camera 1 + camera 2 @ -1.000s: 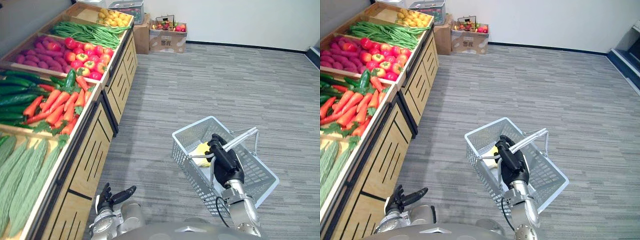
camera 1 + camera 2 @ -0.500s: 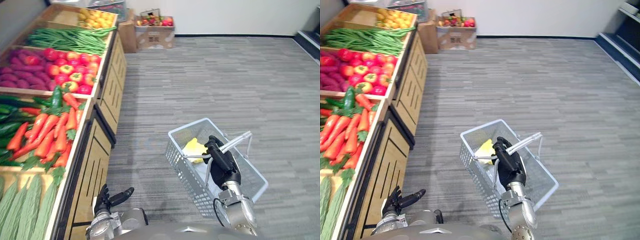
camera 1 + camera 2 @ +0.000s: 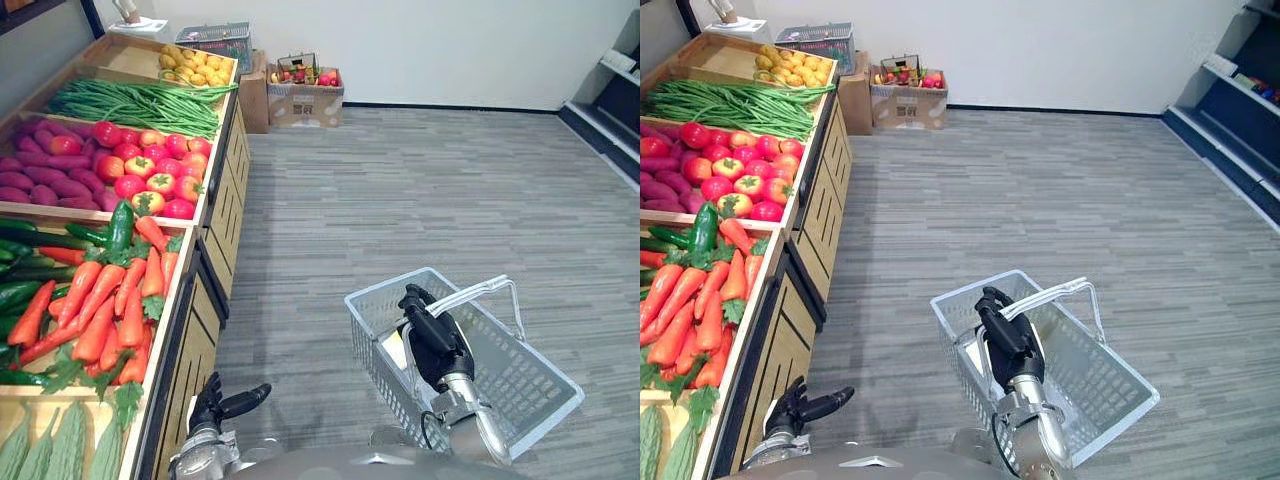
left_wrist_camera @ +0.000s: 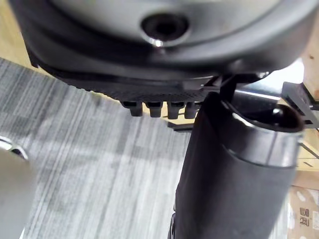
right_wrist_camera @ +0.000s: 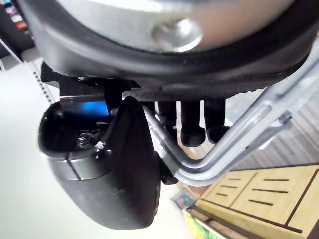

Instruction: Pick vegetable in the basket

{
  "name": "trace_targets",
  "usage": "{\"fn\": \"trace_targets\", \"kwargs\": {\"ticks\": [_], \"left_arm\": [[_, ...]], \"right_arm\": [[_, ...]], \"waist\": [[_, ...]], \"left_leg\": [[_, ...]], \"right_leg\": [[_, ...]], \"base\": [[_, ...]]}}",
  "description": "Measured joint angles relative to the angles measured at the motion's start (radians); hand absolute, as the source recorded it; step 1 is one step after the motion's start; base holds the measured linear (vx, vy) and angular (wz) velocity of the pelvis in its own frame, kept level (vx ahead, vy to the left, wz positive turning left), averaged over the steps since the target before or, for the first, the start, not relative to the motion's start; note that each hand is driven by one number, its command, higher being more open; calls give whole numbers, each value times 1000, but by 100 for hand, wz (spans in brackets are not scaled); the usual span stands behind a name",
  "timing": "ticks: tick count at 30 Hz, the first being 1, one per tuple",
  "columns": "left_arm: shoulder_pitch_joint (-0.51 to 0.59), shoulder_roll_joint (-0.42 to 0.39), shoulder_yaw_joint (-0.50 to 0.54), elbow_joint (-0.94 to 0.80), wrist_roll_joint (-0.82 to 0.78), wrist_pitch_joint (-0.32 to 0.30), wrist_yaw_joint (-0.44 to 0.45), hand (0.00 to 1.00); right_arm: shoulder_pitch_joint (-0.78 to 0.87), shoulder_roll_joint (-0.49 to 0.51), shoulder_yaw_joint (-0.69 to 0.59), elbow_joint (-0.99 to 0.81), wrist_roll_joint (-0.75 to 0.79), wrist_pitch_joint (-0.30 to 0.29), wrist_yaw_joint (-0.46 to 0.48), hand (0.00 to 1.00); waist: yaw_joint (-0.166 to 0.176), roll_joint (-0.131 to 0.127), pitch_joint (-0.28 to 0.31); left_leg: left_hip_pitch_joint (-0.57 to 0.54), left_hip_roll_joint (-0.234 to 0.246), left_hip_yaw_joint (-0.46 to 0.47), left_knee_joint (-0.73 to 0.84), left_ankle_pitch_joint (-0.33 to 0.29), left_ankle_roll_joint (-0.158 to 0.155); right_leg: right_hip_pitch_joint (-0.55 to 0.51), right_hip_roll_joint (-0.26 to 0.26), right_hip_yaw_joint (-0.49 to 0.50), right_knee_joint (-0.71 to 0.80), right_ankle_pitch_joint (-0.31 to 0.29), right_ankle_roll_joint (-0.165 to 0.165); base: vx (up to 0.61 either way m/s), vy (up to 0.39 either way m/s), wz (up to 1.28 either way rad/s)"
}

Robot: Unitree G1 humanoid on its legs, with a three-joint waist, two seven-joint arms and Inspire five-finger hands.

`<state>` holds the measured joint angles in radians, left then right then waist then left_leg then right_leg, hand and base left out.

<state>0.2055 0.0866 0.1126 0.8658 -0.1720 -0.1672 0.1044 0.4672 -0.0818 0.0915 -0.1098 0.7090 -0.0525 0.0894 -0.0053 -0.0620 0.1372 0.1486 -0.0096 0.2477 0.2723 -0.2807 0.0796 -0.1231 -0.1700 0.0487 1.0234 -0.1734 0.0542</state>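
Grey basket (image 3: 530, 385) in curled right hand (image 3: 430, 345); left hand (image 3: 215, 403) relaxed

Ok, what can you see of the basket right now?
The basket is a rectangular, grey plastic one with perforated sides and two thin metal handles swung up together. The right hand is curled round those handles, carrying it over the grey floor to the right of the produce stand. Something yellow lies inside, partly hidden by the hand.

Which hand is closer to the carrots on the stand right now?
Left. The left hand hangs open low in front of the stand, just below the carrots. The right hand is farther away on the other side, curled round the basket handle.
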Motion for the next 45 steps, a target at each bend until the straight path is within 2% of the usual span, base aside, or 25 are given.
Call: {"fn": "trace_targets", "kwargs": {"ticks": [3, 5, 7, 10, 11, 12, 14, 17, 21, 22, 25, 26, 27, 28, 29, 30, 33, 34, 35, 36, 37, 38, 41, 43, 45], "left_arm": [[1, 11, -16, 9, 0, 2, -1, 100], [0, 12, -24, 9, 0, 2, -2, 100], [0, 11, -32, 13, 1, 3, -2, 100], [1, 17, -38, 30, 1, 3, -3, 100], [2, 21, -37, 39, 13, 3, -3, 100], [-6, 22, -38, 63, 27, 4, -3, 100], [-14, 3, -52, 69, 26, 4, -9, 100], [-8, -7, -49, 70, 30, 4, -4, 100], [-4, -13, -41, 71, 30, 4, -3, 100], [-5, -13, -41, 70, 29, 4, -3, 100], [-6, -11, -37, 66, 22, 3, -3, 100], [-5, -12, -37, 65, 22, 3, -4, 100], [-5, -12, -35, 63, 22, 2, -4, 100], [-3, -20, -21, 56, 22, 1, -4, 100], [-2, -25, -13, 54, 21, 0, -3, 100], [-1, -30, 3, 44, 20, -1, -4, 100], [-2, -26, 14, 25, 18, -3, -8, 100], [-3, -24, 13, 23, 18, -5, -8, 100], [-7, -23, 8, 16, 23, -6, -8, 100], [-6, -27, 1, 16, 23, -6, -7, 100], [-7, -44, -3, 19, 22, -3, -10, 100], [-10, -40, -10, 16, 22, -5, -8, 100], [-22, -23, -18, 10, 23, -3, -8, 100], [-24, -20, -27, 11, 27, -3, -9, 100], [-25, -20, -41, 16, 29, -3, -10, 100]], "right_arm": [[2, -1, -6, -1, -19, 0, 9, 0], [4, 0, -5, -1, -18, 0, 9, 0], [5, -1, -5, -1, -18, 0, 10, 0], [6, -2, -5, -1, -18, 0, 15, 0], [6, -3, -5, 0, -18, 0, 17, 0], [2, -8, -14, 3, -18, 0, 17, 0], [-10, -18, -29, 3, -18, 1, 15, 0], [-12, -20, -43, 3, -17, 4, 15, 0], [-17, -18, -52, 3, -14, 4, 15, 0], [-12, -18, -53, 3, -13, 4, 15, 0], [-4, -20, -53, 3, -8, 4, 15, 0], [-2, -21, -53, 3, 6, 4, 14, 0], [-2, -24, -55, 3, 7, 4, 13, 0], [-1, -28, -59, 3, 9, 4, 11, 0], [0, -28, -60, 3, 11, 4, 10, 0], [1, -28, -61, 3, 22, 4, 9, 0], [1, -17, -56, 3, 26, 3, 9, 0], [2, -12, -57, 3, 25, 3, 9, 0], [8, -9, -62, 3, 25, 0, 10, 0], [14, -13, -67, 1, 25, -2, 10, 0], [26, -17, -83, 6, 24, -2, 9, 0], [42, -3, -86, 14, 24, -2, 8, 0], [60, 21, -96, 14, 24, -2, 8, 0], [79, 21, -103, 14, 23, -1, 8, 0], [78, 20, -105, 14, 19, -1, 8, 0]], "waist": [[-9, -4, -1], [-22, 4, -3], [-25, 24, -3], [-27, 34, 0], [-27, 31, -1], [-28, 46, -4], [-27, 77, -2], [-36, 90, -8], [-55, 98, -26], [-55, 98, -27], [-52, 98, -26], [-46, 92, -24], [-45, 94, -26], [-38, 94, -26], [-36, 93, -25], [-27, 88, -23], [-15, 65, -13], [-15, 57, -11], [-16, 51, -11], [-19, 59, -12], [-26, 74, -13], [-26, 53, -16], [-29, 24, 0], [-31, 23, 2], [-32, 34, 1]], "left_leg": [[36, 8, -32, -31, -15, -11], [36, 24, -56, -21, -35, -26], [41, 56, -74, -10, -55, -48], [82, 98, -112, -20, -82, -97], [107, 108, -131, -33, -99, -126], [122, 135, -154, -46, -107, -142], [115, 160, -184, -52, -78, -159], [113, 195, -252, -15, -49, -164], [33, 238, -315, 143, -6, -185], [9, 245, -321, 210, 20, -192], [-85, 263, -329, 459, 195, -223], [-116, 277, -301, 572, 233, -215], [-134, 287, -275, 621, 215, -203], [-158, 305, -199, 698, 171, -161], [-166, 313, -160, 723, 145, -142], [-180, 318, -104, 736, 100, -121], [-219, 273, -34, 573, -12, -119], [-227, 256, -28, 512, -16, -117], [-235, 232, -5, 348, 11, -118], [-239, 231, 9, 260, 79, -115], [-237, 221, 26, 176, 111, -144], [-226, 181, 44, 123, 117, -135], [-230, 146, 164, 98, 131, -113], [-229, 134, 238, 110, 127, -105], [-230, 127, 244, 101, 101, -66]], "right_leg": [[-87, 25, -88, -83, -109, -11], [-126, 57, -101, -238, -117, -11], [-156, 100, -94, -427, -94, 16], [-167, 120, -57, -737, 72, 18], [-152, 118, -50, -780, 212, 31], [-152, 139, -74, -753, 259, 1], [-190, 151, -108, -657, 190, -37], [-205, 156, -162, -541, 70, -67], [-172, 186, -212, -543, 10, -92], [-148, 195, -218, -562, 7, -97], [-42, 226, -218, -638, 2, -106], [9, 239, -202, -669, -5, -125], [27, 244, -197, -680, -7, -140], [66, 253, -178, -705, -5, -156], [89, 255, -169, -720, -5, -158], [131, 256, -151, -746, -4, -157], [212, 214, -117, -787, 5, -136], [213, 198, -116, -787, 2, -126], [214, 169, -116, -782, -13, -99], [215, 165, -119, -780, -19, -86], [226, 158, -128, -777, -35, -58], [229, 122, -145, -785, -39, -38], [241, 62, -190, -809, -40, -4], [281, 32, -228, -834, -43, 16], [292, 29, -253, -842, -48, 24]], "base": [[85, -60, 23], [123, -116, 38], [237, -183, 35], [276, -206, 43], [368, -327, 46], [437, -386, 46], [341, -310, 37], [299, -312, 38], [190, -225, 27], [229, -245, 14], [218, -190, -4], [231, -125, -14], [270, -102, -28], [169, -28, -27], [217, -4, -36], [223, 34, -34], [255, 125, -35], [114, 153, -11], [108, 166, 1], [147, 231, 22], [220, 255, 46], [223, 253, 52], [186, 232, 49], [118, 164, 61], [92, 127, 47]]}}
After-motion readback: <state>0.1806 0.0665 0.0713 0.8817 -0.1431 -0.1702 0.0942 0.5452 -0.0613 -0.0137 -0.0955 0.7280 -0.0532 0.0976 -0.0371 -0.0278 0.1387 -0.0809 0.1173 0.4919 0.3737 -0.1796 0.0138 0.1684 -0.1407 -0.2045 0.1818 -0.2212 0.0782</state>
